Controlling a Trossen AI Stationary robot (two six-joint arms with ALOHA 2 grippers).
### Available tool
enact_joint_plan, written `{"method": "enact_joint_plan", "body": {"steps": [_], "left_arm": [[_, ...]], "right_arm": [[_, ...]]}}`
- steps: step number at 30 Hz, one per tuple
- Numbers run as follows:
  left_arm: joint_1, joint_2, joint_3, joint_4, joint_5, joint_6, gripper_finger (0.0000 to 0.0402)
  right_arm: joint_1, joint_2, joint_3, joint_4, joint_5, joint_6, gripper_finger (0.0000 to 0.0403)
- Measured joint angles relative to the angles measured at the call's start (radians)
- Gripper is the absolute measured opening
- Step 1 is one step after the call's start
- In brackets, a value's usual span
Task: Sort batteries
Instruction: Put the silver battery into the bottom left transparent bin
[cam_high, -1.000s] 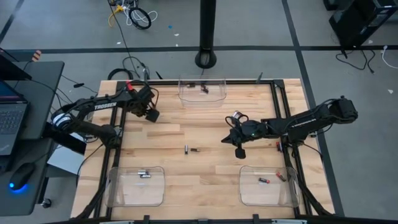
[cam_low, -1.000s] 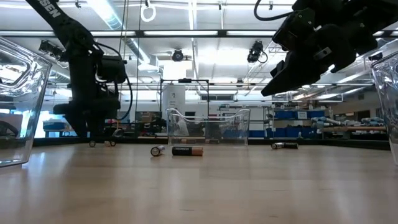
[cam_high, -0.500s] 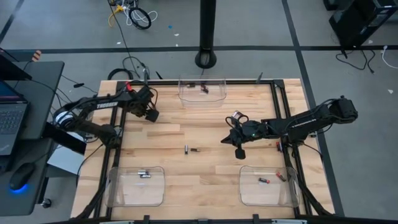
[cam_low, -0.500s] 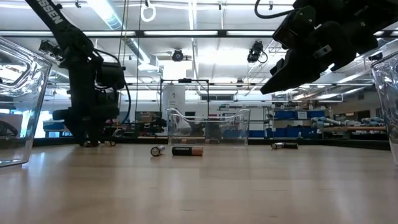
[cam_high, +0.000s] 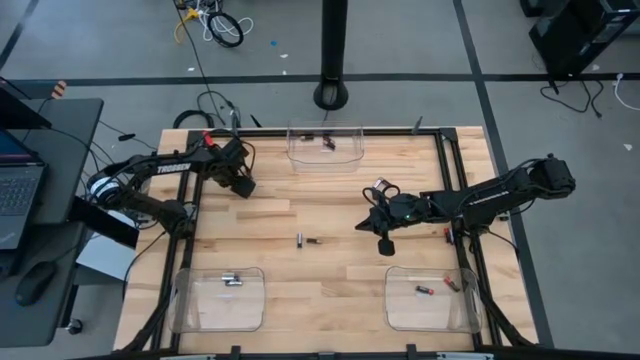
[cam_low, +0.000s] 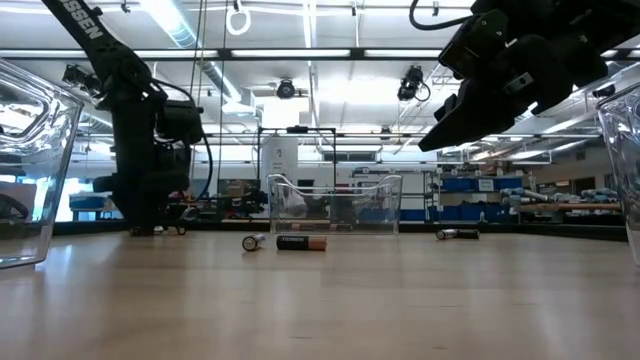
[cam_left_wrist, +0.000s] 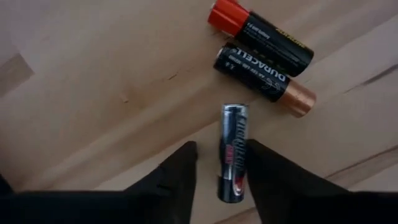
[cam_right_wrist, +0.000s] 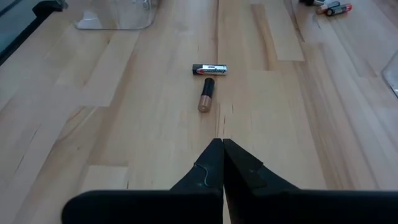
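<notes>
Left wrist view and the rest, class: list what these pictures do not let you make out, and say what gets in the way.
- Left wrist view: whether the left gripper already pinches the silver battery; the fingers beside it are blurred.
- High view: battery types in the three clear bins; too small.
- Low view: the left gripper's fingertips, hidden behind its own arm.
- Right wrist view: labels on the two mid-table batteries; too small.

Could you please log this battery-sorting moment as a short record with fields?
left gripper: low at the table's far left corner, jaws around a silvery battery
beside it: two black batteries
right gripper: above the table's right half, jaws shut, holding nothing
table centre: two loose batteries
clear bins: three, each with batteries inside
</notes>
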Motion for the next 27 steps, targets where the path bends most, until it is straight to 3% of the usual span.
{"method": "enact_joint_plan", "body": {"steps": [9,17,22,27], "left_arm": [[-0.001,0.000,0.030,-0.040,-0.027,0.092,0.0053],[-0.030,-0.020,0.114,-0.204,-0.106,0.136,0.0048],[-0.101,-0.129,0.165,-0.275,-0.104,0.132,0.0048],[-0.258,-0.304,0.228,-0.344,-0.097,0.072,0.0048]], "right_arm": [[0.000,0.000,0.000,0.000,0.000,0.000,0.0008],[0.002,0.000,0.000,0.000,0.000,0.000,0.0008],[0.003,0.000,0.000,0.000,0.000,0.000,0.0008],[0.002,0.000,0.000,0.003,0.000,-0.001,0.0008]]}}
